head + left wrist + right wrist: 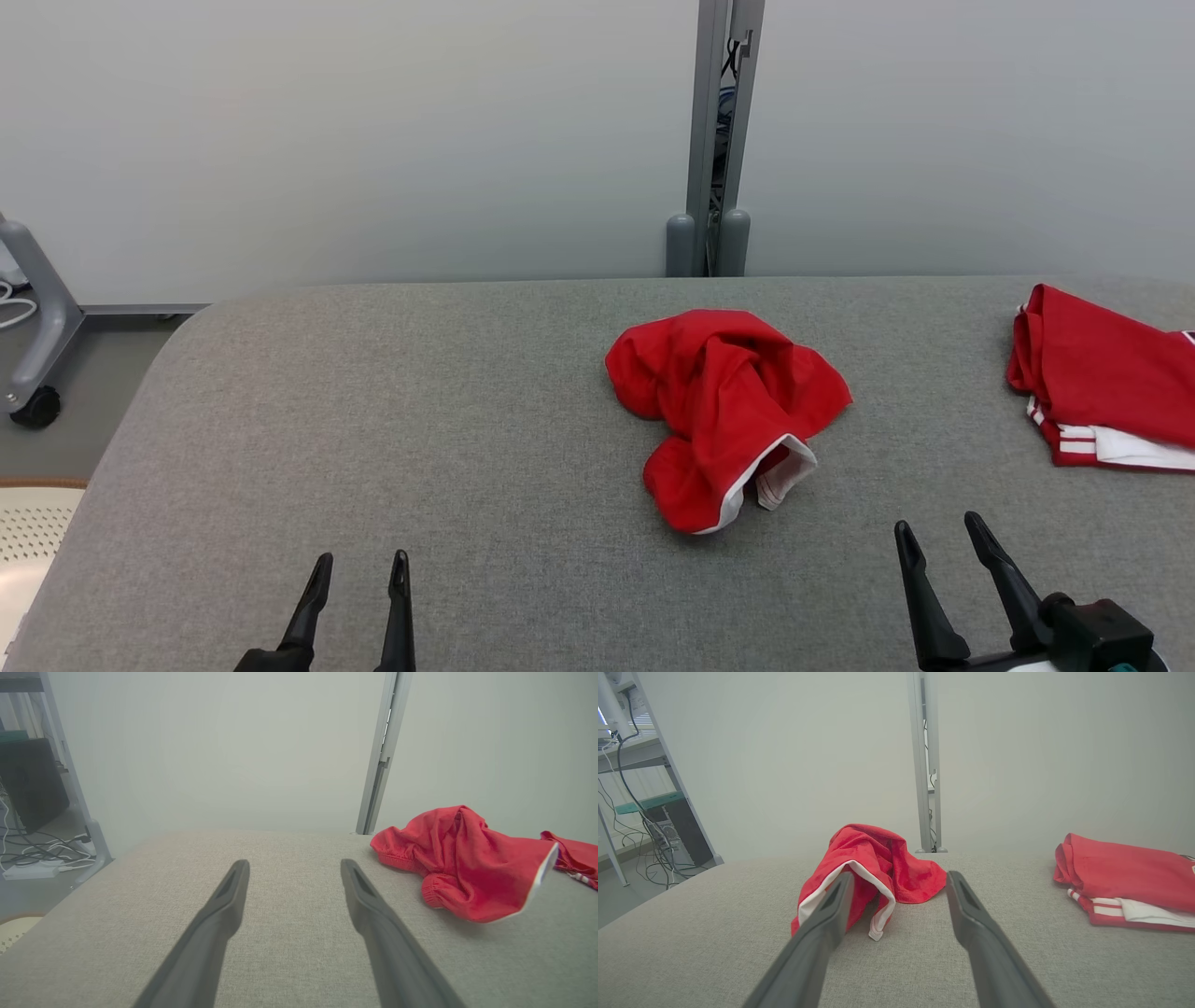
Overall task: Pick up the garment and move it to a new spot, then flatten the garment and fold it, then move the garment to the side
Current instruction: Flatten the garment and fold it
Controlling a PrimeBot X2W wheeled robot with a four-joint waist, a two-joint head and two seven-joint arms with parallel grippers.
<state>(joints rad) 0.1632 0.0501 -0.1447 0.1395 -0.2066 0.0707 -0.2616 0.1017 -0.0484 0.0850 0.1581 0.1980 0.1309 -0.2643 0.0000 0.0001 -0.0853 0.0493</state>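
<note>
- The red shorts are found in a crumpled heap on the grey padded table, pretty much straight in front of the metal post at the back edge. Nothing is flattened or folded yet, so the first pick-up is judged not to be started.
- A second red garment with white stripes, already folded, is seen well to the right of the post. It should be left alone.
- The left gripper is held with its jaws spread wide and nothing between them, well in front of the post and off to its left, clear of the cloth.
- The right gripper is likewise spread and empty, in front of the post and to its right, with the shorts between it and the post. No contact is made.
- Handling guess: thin jersey-type fabric, so light, floppy and easily bunched. It's expected to drape and swing when lifted rather than hold any shape, and nothing fragile is involved.
- Where to grab: the white-trimmed leg opening is turned toward the right gripper and makes a firm edge to pinch. The gathered elastic waistband is probably the better hold for shaking things flat later.
</note>
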